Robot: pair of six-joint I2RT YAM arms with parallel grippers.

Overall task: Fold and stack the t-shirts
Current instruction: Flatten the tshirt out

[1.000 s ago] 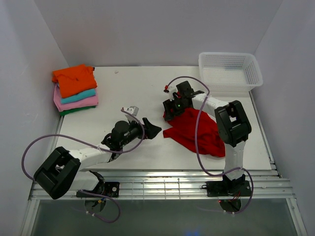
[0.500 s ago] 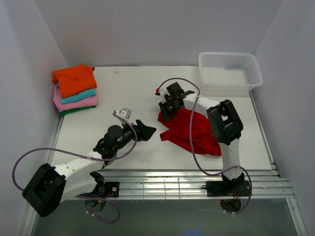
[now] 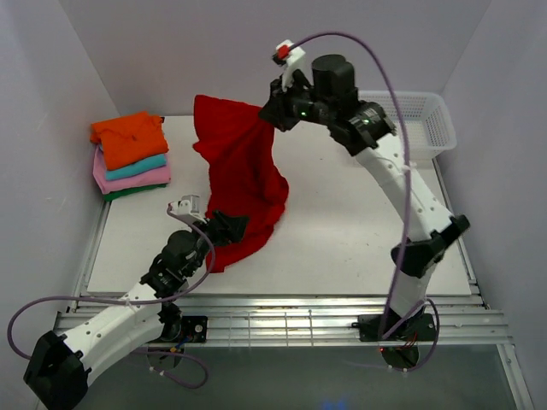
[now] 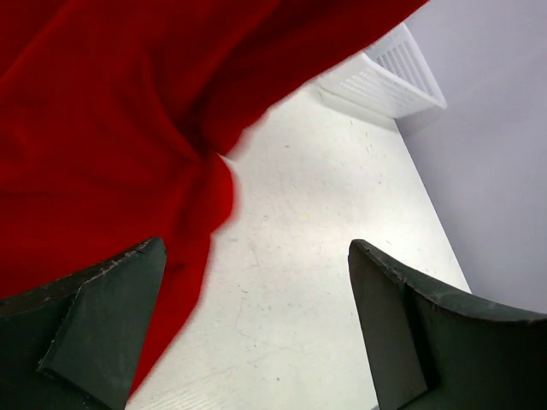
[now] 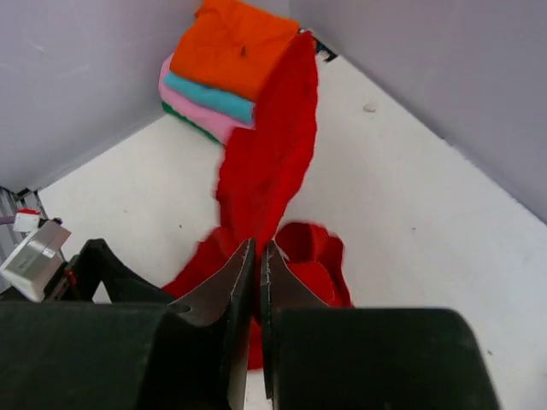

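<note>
My right gripper (image 3: 270,114) is raised high above the table's middle, shut on the top edge of the bright red t-shirt (image 3: 244,171). The shirt hangs down in a long drape, its lower end resting on the white table (image 3: 359,231). In the right wrist view the jaws (image 5: 260,248) stand pressed together on red cloth (image 5: 265,162). My left gripper (image 3: 231,229) is low at the shirt's bottom end and open; in its wrist view (image 4: 256,325) the red cloth (image 4: 102,128) hangs beside the left finger (image 4: 94,325), with bare table between the fingers.
A folded stack of t-shirts (image 3: 130,154), orange on top, then teal, pink and dark green, lies at the back left corner, also seen in the right wrist view (image 5: 226,60). A white mesh basket (image 3: 402,120) stands at the back right (image 4: 389,77). Walls enclose three sides.
The right gripper has shut on the red t-shirt and lifted it from the table high toward the back left. The left arm has barely moved and is now beside the shirt's lower end.
</note>
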